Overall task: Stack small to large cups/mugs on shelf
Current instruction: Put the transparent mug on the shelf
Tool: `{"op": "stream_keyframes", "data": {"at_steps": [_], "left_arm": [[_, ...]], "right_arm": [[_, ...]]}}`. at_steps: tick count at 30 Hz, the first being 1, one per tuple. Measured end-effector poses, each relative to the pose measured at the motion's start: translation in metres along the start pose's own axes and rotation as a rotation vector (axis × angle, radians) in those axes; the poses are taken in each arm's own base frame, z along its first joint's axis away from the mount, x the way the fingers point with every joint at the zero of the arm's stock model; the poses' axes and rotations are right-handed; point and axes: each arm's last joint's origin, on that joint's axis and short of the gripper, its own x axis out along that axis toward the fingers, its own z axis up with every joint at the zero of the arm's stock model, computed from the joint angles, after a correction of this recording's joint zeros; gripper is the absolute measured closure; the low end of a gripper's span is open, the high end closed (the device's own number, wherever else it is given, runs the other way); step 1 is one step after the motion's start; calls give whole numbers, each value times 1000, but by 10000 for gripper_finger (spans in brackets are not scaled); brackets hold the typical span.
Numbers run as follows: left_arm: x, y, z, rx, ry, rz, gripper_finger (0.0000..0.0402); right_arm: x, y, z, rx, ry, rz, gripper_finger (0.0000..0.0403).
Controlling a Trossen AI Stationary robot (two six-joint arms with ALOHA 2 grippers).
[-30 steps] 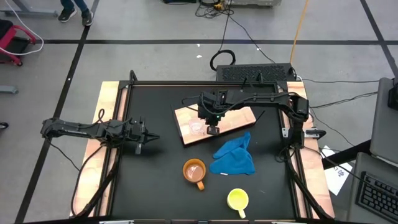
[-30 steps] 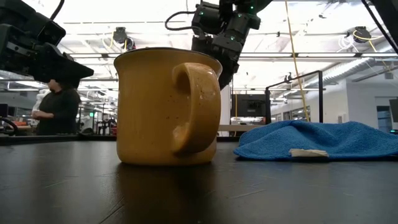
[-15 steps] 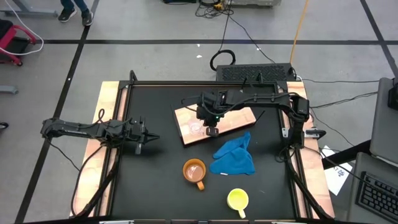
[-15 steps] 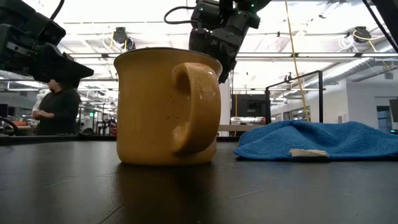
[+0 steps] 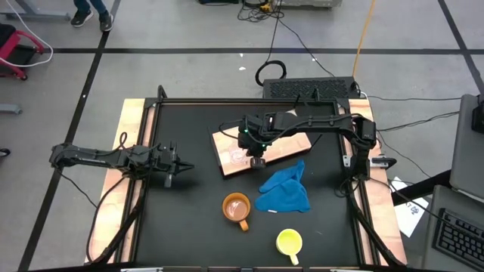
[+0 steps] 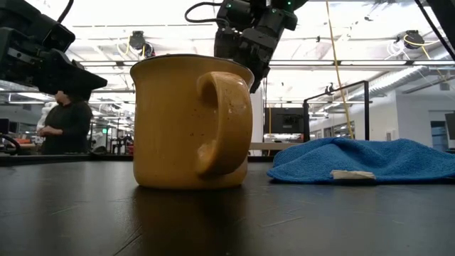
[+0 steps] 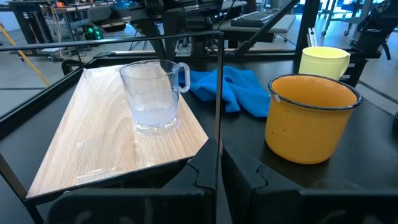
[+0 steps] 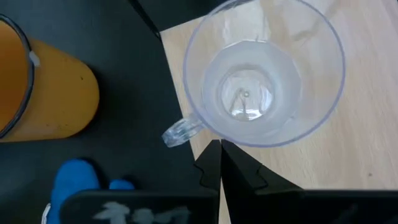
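Observation:
The clear glass cup (image 5: 239, 155) stands on its base on the wooden shelf board (image 5: 283, 143), near the board's left end. The orange mug (image 5: 237, 206) and the yellow mug (image 5: 289, 242) stand on the black tabletop nearer the near edge. My right gripper (image 5: 257, 160) hovers shut above the board, just beside the glass cup (image 8: 264, 74) and above its handle (image 8: 180, 130). My left gripper (image 5: 187, 168) waits shut at the table's left side; its wrist view looks across at the cup (image 7: 152, 96), the board (image 7: 99, 137) and the orange mug (image 7: 311, 115).
A crumpled blue cloth (image 5: 286, 189) lies between the board and the yellow mug, right of the orange mug. In the low view the orange mug (image 6: 192, 121) fills the foreground and the cloth (image 6: 362, 160) sits to its right. A person (image 6: 67, 124) stands in the room beyond.
My right gripper has drifted a little toward the table's left edge above the board, closer over the glass cup, and stayed shut. The cups, the board and my left arm have kept still.

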Motion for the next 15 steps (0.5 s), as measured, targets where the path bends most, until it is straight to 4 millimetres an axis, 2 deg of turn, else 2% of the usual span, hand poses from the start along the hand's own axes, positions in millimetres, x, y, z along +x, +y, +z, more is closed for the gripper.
{"op": "stream_keyframes", "data": {"at_steps": [15], "left_arm": [[0,0,0,0,0,0,378]], "right_arm": [[0,1,4,-12,-34,-3,403]]}}
